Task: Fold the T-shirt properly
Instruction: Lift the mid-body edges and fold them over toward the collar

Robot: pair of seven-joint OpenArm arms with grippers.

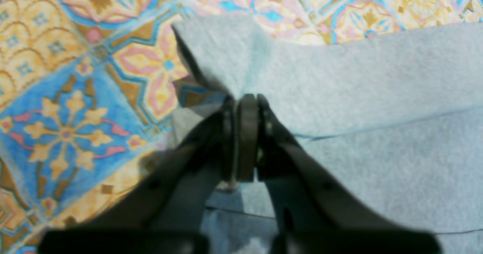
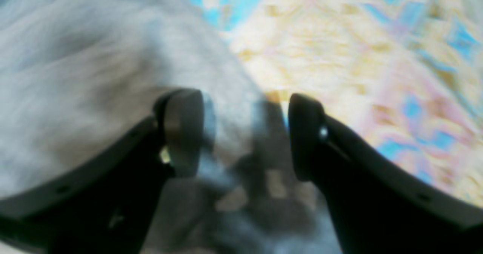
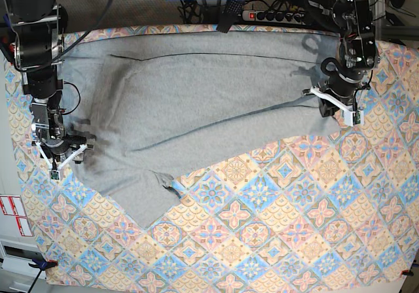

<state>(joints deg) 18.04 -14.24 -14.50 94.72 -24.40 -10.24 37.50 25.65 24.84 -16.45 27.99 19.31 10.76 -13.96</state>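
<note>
There is one T-shirt, grey and plain on the side facing up, spread across the far half of one patterned tablecloth, with one sleeve reaching toward the near side. Two arms work it, one at each end of the cloth.

The left gripper has its jaws pressed together on a bunched edge of the T-shirt, the fabric rising in a small peak just beyond the fingertips. In the base view it sits at the shirt's right-hand edge.

The right gripper has its jaws standing well apart, with grey fabric lying under and between them; I cannot tell whether either finger touches the cloth. From the base view it is low at the shirt's left-hand edge.

The right wrist view is badly blurred, so folds and seams there are hard to make out. No lettering shows on the shirt. The shirt's far edge runs close to the table's back, where one power strip sits partly hidden among cables.
</note>
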